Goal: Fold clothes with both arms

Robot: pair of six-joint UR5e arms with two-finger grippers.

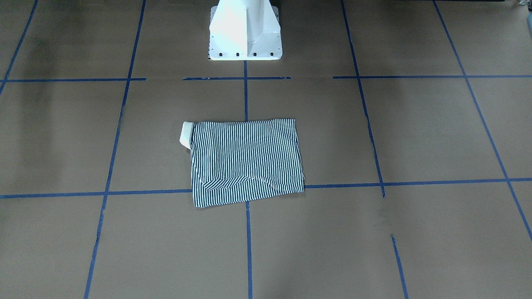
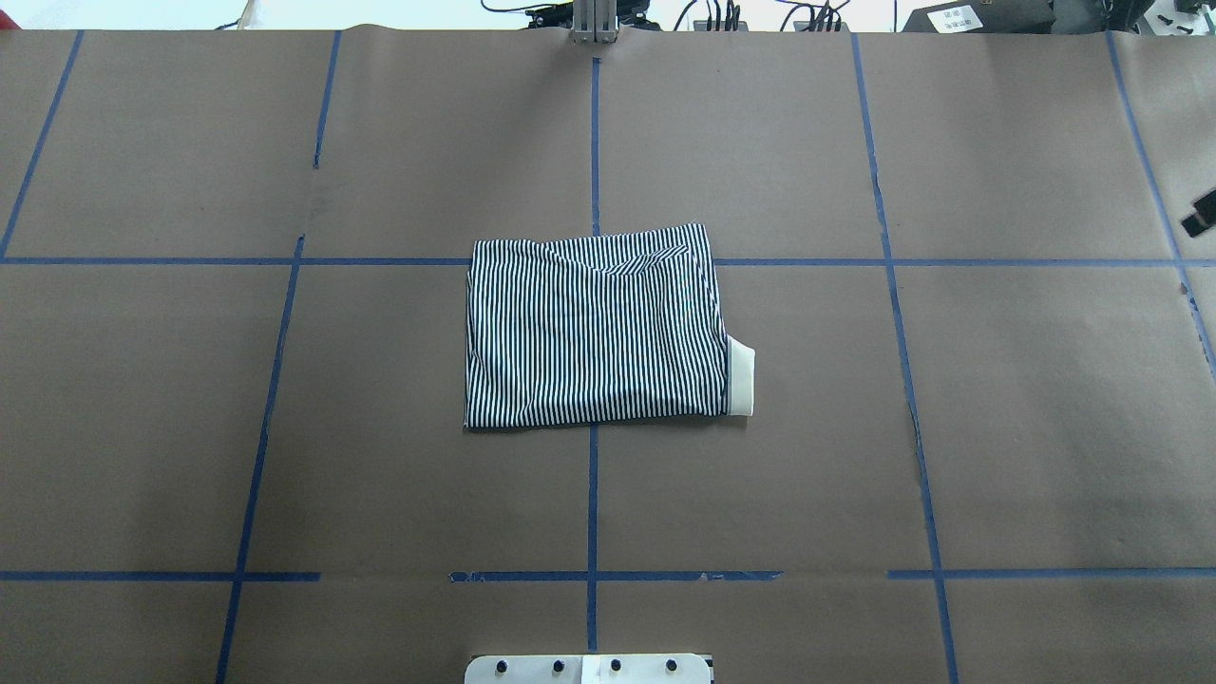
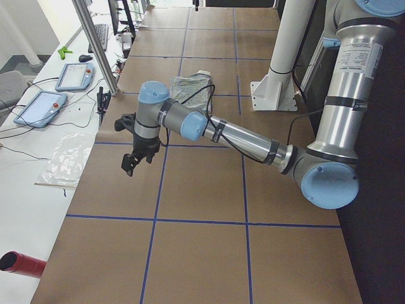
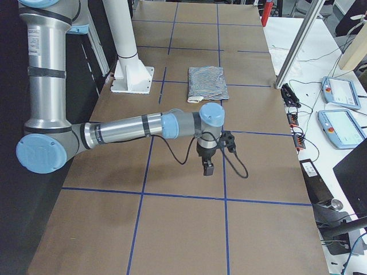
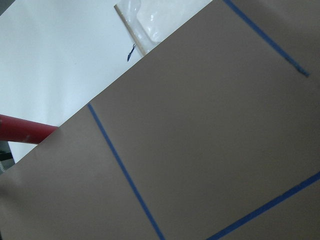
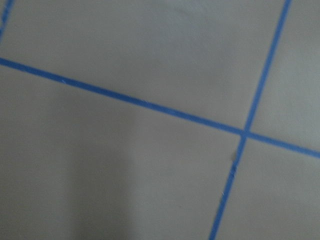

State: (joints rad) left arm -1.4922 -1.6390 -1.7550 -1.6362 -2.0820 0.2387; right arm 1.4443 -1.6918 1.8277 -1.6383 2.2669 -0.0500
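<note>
**Folded shirt in front of the pedestal, arms out wide**

The striped shirt [image 2: 589,328] lies folded into a rectangle on the brown table [image 2: 997,427], just in front of the white pedestal [image 1: 245,31]. Its cream collar [image 2: 740,378] pokes out on the robot's right. The left gripper [image 3: 130,163] and right gripper [image 4: 209,167] hang well apart from the pedestal, toward opposite table ends. I cannot tell whether either is spread or pressed together.

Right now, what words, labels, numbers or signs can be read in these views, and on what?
None can be read.
The white label on the dark box: print too small.
The sticker on the left arm: blurred.
The polo shirt: no lettering shows.
</note>
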